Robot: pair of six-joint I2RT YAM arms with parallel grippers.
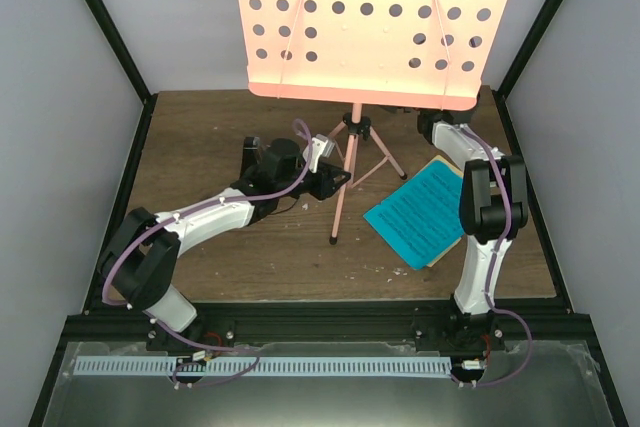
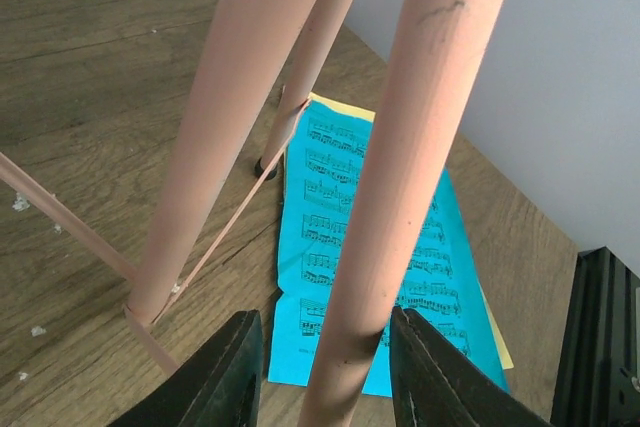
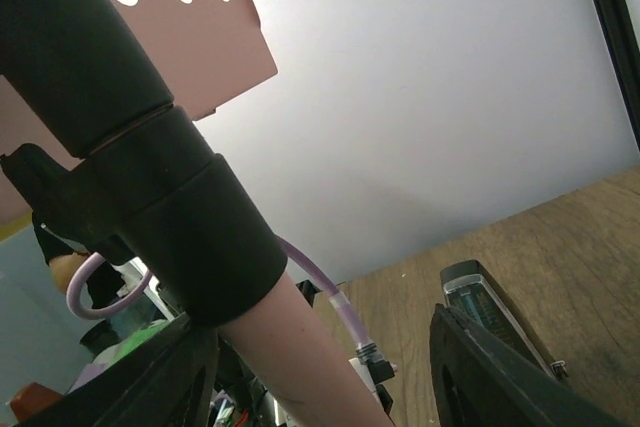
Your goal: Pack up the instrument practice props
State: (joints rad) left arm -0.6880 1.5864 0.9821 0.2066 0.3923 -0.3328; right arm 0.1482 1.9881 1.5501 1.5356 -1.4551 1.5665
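Note:
The salmon-pink music stand stands upright at the table's middle, with its perforated desk (image 1: 370, 17) at the top and its thin tripod legs (image 1: 343, 192) below. My left gripper (image 1: 335, 179) is low beside the tripod. In the left wrist view it (image 2: 325, 387) is open, with one pink leg (image 2: 400, 197) between its jaws. My right gripper (image 3: 320, 377) is under the desk, open around the stand's pole (image 3: 290, 347) just below its black collar (image 3: 150, 197). A blue sheet-music page (image 1: 415, 209) lies on a yellow page (image 1: 440, 165) to the right of the legs. The black metronome (image 3: 480, 302) stands beyond my right fingers.
Black frame posts and grey walls close in the table on the left, right and back. A black rail (image 1: 320, 322) runs along the near edge. Small white crumbs (image 1: 385, 269) lie on the wood near the pages.

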